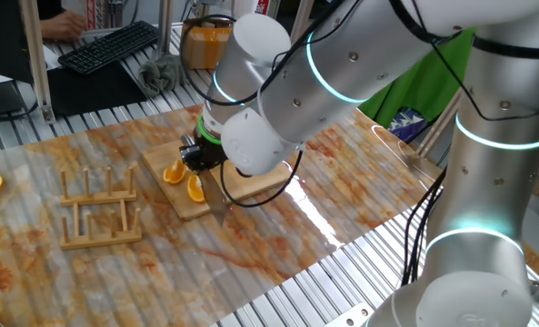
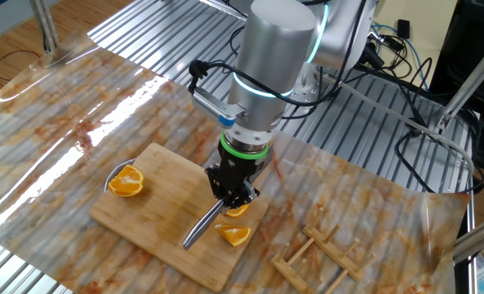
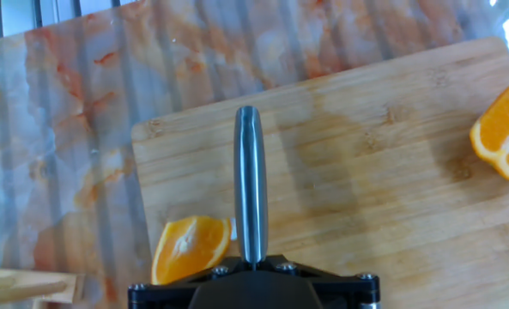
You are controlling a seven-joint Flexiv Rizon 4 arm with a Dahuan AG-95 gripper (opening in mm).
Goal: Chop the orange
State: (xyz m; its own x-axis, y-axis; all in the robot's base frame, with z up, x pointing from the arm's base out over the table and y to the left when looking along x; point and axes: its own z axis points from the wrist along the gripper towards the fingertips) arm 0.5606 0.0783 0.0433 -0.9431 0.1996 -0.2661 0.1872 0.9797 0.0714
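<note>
The gripper (image 2: 233, 196) is clamped tight on a knife (image 2: 201, 225), jaws closed right around its handle, and the hand points steeply down at the wooden board (image 2: 160, 175). In the other fixed view the steel handle slants out from the fingers down toward the board's near edge, with two orange pieces to its right: one wedge (image 2: 234, 235) lies just beside the handle on the board's corner, and another bit of orange (image 2: 238, 210) peeks out right under the gripper. A third, rounder piece (image 2: 126, 181) sits well apart at the board's far end.

The hand view looks straight along the knife's steel handle, which runs up the middle of the picture over the board (image 3: 366, 172). A cut wedge (image 3: 190, 247) lies just left of the handle near the gripper body; whether steel touches it, I cannot tell. A larger orange piece (image 3: 505, 133) sits at the right edge.

From one fixed view, two wedges (image 1: 184, 179) rest on the board beside the gripper (image 1: 201, 156).
</note>
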